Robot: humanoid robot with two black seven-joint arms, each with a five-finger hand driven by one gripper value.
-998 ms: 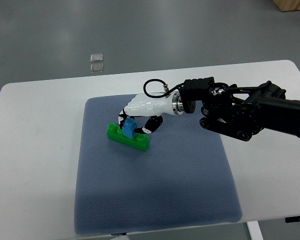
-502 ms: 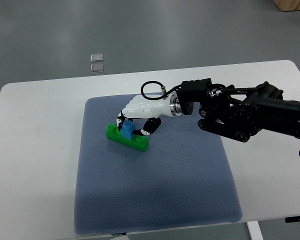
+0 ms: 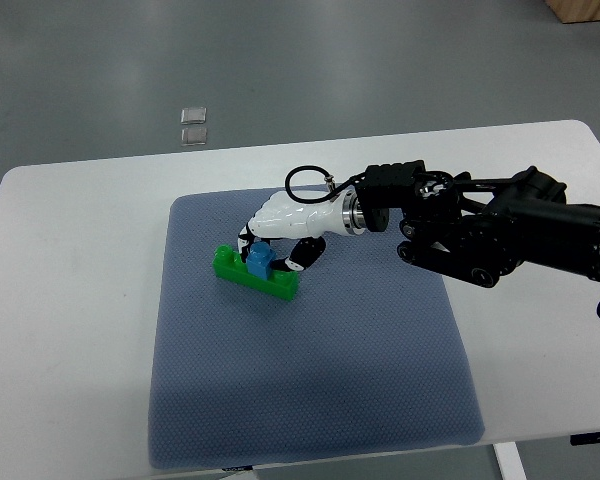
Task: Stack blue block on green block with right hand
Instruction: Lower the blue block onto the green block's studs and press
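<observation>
Here the right hand (image 3: 280,232), white with black finger joints, reaches in from the right on a black arm (image 3: 500,235) and hangs over the far left part of a grey-blue mat (image 3: 310,380). Its fingers (image 3: 302,254) are curled down around the blue block (image 3: 259,262), which sits on top of the long green block (image 3: 257,276), about at its middle. The green block lies slantwise on the mat, its left end farther away than its right. The mat covers the middle of a white table (image 3: 70,300). Beyond the table's far edge, two small square tiles (image 3: 192,125) lie on the grey floor.
</observation>
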